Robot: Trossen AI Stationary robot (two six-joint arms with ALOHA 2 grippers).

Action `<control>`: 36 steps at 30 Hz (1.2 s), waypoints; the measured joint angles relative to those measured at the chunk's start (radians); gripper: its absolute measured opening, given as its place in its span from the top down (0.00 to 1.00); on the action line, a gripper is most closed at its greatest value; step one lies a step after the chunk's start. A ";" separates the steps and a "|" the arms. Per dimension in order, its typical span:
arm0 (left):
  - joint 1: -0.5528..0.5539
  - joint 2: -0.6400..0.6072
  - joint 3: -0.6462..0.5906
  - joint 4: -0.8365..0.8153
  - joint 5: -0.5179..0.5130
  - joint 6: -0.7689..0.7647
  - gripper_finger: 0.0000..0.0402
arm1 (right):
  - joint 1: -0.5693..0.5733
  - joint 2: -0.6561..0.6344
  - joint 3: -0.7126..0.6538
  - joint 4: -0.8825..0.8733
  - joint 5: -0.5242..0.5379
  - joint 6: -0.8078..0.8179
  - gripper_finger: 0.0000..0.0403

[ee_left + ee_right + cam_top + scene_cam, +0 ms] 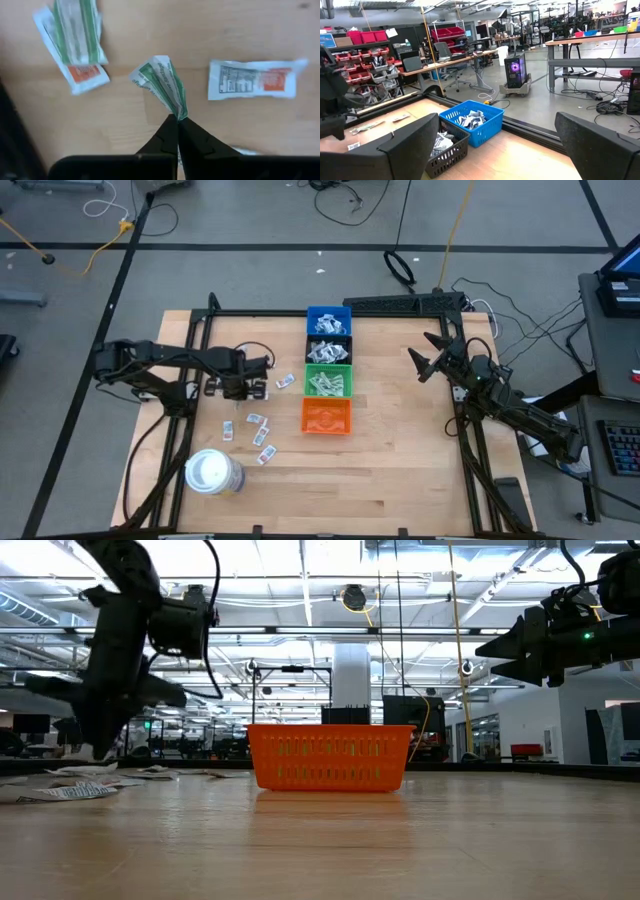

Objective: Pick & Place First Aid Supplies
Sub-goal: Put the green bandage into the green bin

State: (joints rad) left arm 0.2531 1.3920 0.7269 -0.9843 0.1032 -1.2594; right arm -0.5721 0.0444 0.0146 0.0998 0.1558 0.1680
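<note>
On bench, left: my left end effector (177, 121) pinches a green-striped packet (161, 80)
Right end effector (432, 356): parked, open
Left to do: several loose packets (262, 436); bins (329, 352) partly filled

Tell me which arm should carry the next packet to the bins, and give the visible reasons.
Left. Its left pincer is shut on a green-striped packet, with more packets lying loose beside it. The right pincer hangs open and empty on the far side of the bins, away from the packets.

no readable text anywhere
packets (252, 80) carry dark print and orange blocks, but the lettering is too small to read.
</note>
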 joint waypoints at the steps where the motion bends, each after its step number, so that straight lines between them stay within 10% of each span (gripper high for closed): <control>1: 0.006 0.000 0.018 -0.023 -0.001 0.042 0.99 | 0.000 0.000 0.000 0.000 0.000 0.000 0.02; 19: 0.026 0.090 0.292 -0.237 0.072 0.965 1.00 | 0.000 0.000 0.000 0.000 0.000 0.000 0.02; 36: 0.000 0.642 1.080 -0.332 -0.024 1.393 1.00 | 0.000 0.000 0.000 0.000 0.000 0.000 0.02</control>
State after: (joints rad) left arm 0.2535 2.0340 1.8066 -1.3166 0.0788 0.1340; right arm -0.5720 0.0441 0.0145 0.0998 0.1556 0.1680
